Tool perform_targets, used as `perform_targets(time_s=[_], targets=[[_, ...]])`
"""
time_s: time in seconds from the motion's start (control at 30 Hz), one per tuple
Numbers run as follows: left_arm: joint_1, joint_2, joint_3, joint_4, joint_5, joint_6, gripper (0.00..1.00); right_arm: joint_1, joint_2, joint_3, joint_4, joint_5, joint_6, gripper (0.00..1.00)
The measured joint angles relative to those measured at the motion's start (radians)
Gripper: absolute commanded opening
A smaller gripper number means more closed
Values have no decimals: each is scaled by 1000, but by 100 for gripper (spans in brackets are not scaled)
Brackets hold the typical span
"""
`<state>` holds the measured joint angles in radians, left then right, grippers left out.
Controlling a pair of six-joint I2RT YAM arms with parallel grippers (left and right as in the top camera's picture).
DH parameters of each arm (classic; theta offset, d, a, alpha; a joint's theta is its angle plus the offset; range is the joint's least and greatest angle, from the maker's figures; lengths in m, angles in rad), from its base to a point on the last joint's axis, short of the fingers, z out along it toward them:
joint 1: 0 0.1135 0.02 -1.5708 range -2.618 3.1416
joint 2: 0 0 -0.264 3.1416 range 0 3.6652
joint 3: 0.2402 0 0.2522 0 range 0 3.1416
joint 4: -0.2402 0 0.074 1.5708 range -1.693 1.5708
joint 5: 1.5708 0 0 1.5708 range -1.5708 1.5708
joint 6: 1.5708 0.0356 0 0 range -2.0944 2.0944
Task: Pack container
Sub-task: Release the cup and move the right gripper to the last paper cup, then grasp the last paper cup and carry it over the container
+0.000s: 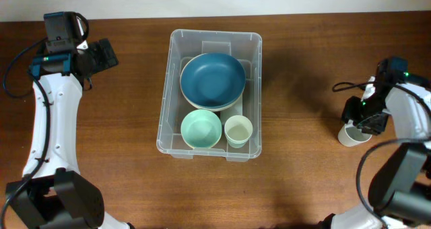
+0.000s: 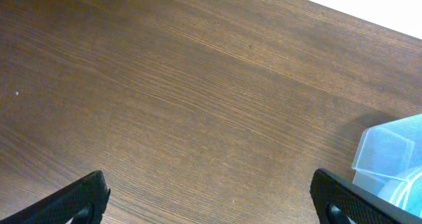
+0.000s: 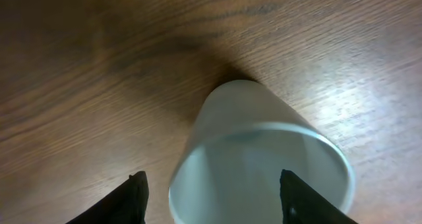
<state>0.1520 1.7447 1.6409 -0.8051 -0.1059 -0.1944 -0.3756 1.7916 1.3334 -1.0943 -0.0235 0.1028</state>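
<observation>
Overhead: the clear container [image 1: 176, 94] stands in the middle of the tabletop [image 1: 303, 67] and holds a dark blue bowl [image 1: 212, 79], a mint green bowl [image 1: 201, 128] and a white cup [image 1: 238, 130]. The right gripper [image 1: 363, 123] hangs over a second cup [image 1: 349, 137] at the right.

Left wrist: the left gripper [image 2: 211, 201] has its jaws wide apart and empty.

Right wrist: the jaws are open over the second cup, not clamping it.
</observation>
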Motion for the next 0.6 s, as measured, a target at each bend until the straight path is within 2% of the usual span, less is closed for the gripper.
perform_targets(time_s=[0.37, 0.43, 0.5, 0.53, 0.6], targets=[[0, 0, 0, 0, 0, 0, 100, 0, 46, -87, 145, 8, 2, 58], [0, 0, 0, 0, 0, 0, 100, 0, 46, -99, 150, 8, 2, 43], [0, 0, 0, 0, 0, 0, 100, 0, 46, -103, 154, 10, 5, 34], [0, 0, 0, 0, 0, 0, 100, 0, 46, -103, 155, 11, 3, 25], [0, 0, 0, 0, 0, 0, 100, 0, 46, -105, 157, 15, 2, 15]])
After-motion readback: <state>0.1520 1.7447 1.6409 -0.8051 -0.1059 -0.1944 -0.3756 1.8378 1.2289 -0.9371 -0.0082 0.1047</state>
